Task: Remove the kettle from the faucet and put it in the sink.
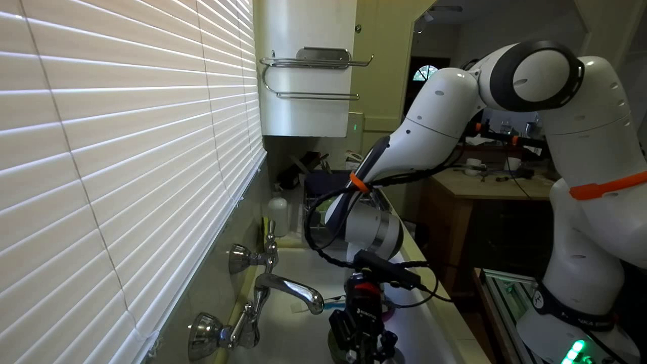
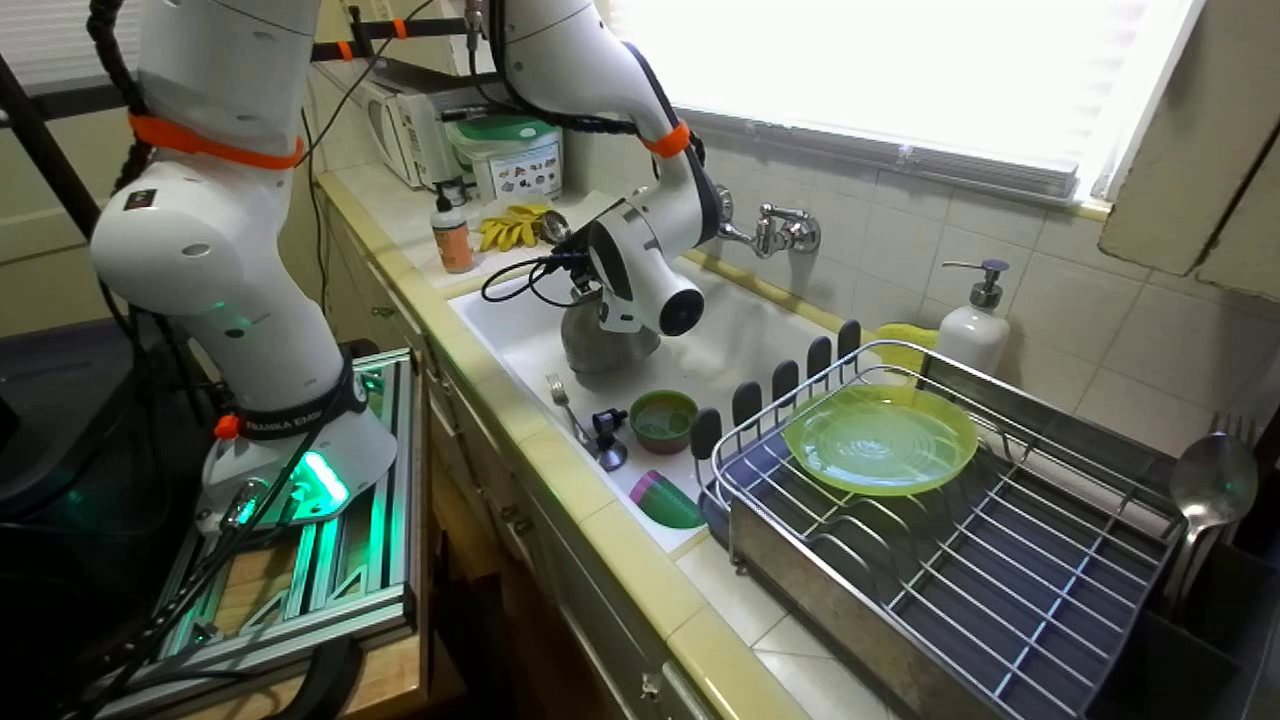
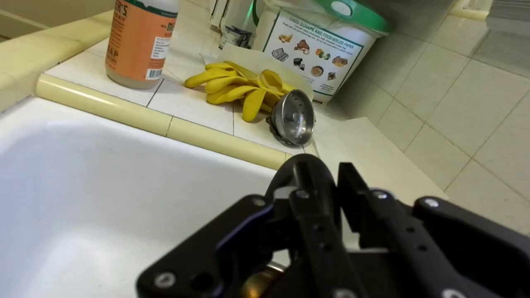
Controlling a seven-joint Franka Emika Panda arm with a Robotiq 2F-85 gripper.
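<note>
The silver-grey kettle (image 2: 603,345) is low inside the white sink (image 2: 765,310), under the arm's wrist. Its black looped handle (image 3: 320,175) passes between the fingers of my gripper (image 3: 323,165), which is shut on it. A bit of shiny metal from the kettle shows at the bottom of the wrist view. I cannot tell whether its base touches the sink floor. In an exterior view, the chrome faucet's spout (image 1: 298,290) ends to the left of my gripper (image 1: 361,349), with a gap between. The wrist hides part of the faucet and the jaws in an exterior view (image 2: 765,232).
Inside the sink are a green bowl (image 2: 664,420), a fork (image 2: 565,400), a metal strainer (image 2: 610,455) and a green-pink cup (image 2: 668,500). A dish rack (image 2: 1000,540) borders one end. Soap bottle (image 3: 138,49), yellow gloves (image 3: 244,85) and a scraps bin (image 3: 312,49) stand beyond the opposite rim.
</note>
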